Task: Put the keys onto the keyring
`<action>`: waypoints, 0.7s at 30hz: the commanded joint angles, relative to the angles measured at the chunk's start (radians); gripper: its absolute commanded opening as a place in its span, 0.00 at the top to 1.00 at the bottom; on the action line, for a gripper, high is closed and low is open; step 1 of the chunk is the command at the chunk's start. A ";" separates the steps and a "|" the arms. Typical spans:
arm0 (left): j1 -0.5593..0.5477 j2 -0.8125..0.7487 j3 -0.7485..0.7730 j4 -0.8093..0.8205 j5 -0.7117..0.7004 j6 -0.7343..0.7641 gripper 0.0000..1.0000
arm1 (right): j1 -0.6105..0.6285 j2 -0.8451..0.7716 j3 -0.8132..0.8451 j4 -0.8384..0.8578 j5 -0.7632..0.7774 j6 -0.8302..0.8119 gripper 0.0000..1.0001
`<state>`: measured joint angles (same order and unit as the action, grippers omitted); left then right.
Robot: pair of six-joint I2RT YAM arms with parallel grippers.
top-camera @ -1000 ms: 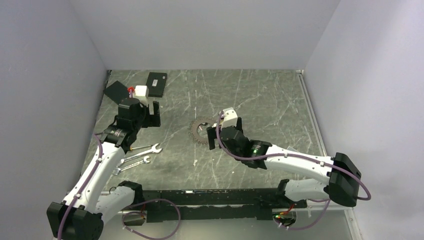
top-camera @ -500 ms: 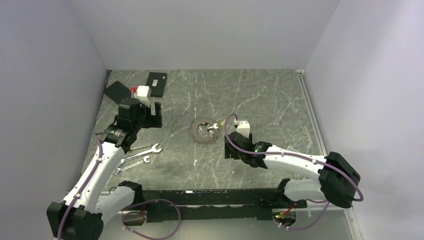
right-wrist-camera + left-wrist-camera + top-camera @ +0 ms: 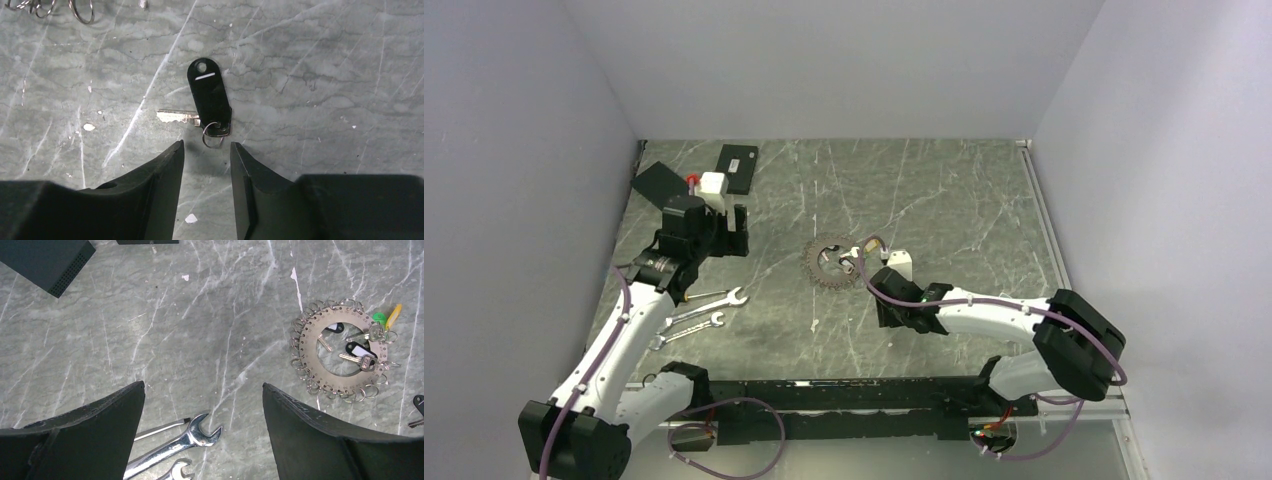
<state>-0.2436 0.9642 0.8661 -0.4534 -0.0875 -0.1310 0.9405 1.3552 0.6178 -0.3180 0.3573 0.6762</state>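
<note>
From above: shows the right gripper brought low over the table at the near-right edge of the keyring, down from a higher pose over the ring's right rim a second ago; shows the left gripper parked well apart, beyond the two wrenches, hardly moved. From the left wrist: confirms wide-spread jaws on the left gripper, holding nothing; places the keyring flat on the table to the right, with a few keys and a green tag at its far side, and part of a loose key just off its rim at the frame edge. From the right wrist: finds that loose key lying flat, with its black tag and small split ring directly ahead of the right gripper; finds the jaws narrowed from fully spread to a slim gap, clamped on nothing yet. Reads as the start of a pick on that key; probably calls for a short advance before pinching, with the fingertips just short of the split ring. Leaves threading onto the keyring not yet begun.
</note>
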 commanded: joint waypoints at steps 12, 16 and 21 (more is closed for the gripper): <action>-0.004 0.002 0.027 0.012 0.029 0.022 0.09 | -0.008 0.024 0.030 0.057 0.040 -0.053 0.69; -0.005 -0.001 0.027 0.015 0.029 0.022 0.08 | -0.008 0.023 0.026 0.070 0.048 -0.062 0.70; -0.005 0.002 0.027 0.013 0.032 0.023 0.09 | -0.008 0.035 0.034 0.073 0.060 -0.074 0.77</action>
<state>-0.2436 0.9665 0.8661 -0.4538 -0.0753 -0.1238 0.9363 1.3811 0.6182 -0.2821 0.3794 0.6197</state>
